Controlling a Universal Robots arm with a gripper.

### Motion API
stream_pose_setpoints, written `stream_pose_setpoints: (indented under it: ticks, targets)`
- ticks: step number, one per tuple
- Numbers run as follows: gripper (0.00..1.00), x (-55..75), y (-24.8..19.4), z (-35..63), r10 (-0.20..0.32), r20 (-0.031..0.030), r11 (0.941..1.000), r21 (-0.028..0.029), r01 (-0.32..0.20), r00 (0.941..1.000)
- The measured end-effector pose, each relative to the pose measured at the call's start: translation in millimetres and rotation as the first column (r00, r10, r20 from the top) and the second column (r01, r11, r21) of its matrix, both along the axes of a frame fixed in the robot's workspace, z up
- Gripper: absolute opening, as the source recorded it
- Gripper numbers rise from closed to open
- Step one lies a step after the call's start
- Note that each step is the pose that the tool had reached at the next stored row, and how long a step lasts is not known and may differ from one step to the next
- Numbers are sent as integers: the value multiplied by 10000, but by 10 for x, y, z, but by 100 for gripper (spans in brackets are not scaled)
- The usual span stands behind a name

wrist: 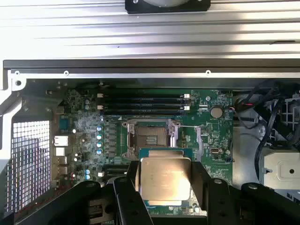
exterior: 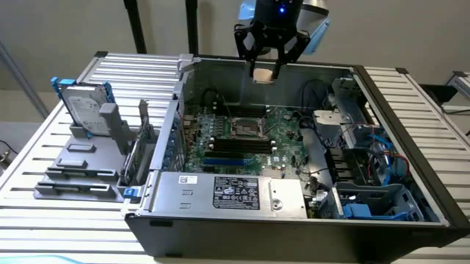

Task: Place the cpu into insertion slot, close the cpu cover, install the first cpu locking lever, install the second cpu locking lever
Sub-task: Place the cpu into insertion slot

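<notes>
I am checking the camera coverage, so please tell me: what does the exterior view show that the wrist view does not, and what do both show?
Exterior view: the hard drive on a grey holder beside the case, the labelled power supply, and the pincer raised above the case. Wrist view: the tan face of the cpu close up, the coin battery, the perforated grille. Both: the cpu clamped in the pincer, and the insertion slot on the green board.
</notes>
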State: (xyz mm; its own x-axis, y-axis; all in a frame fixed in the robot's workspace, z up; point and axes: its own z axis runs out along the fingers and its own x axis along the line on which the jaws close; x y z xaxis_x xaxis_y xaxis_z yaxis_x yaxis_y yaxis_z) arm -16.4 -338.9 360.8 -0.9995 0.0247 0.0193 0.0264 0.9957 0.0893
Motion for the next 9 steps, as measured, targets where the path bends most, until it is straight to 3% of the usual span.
stream_pose_setpoints:
  ticks: [9]
  targets:
    - [54,0,0,0,0,0,10000,0,0,10000]
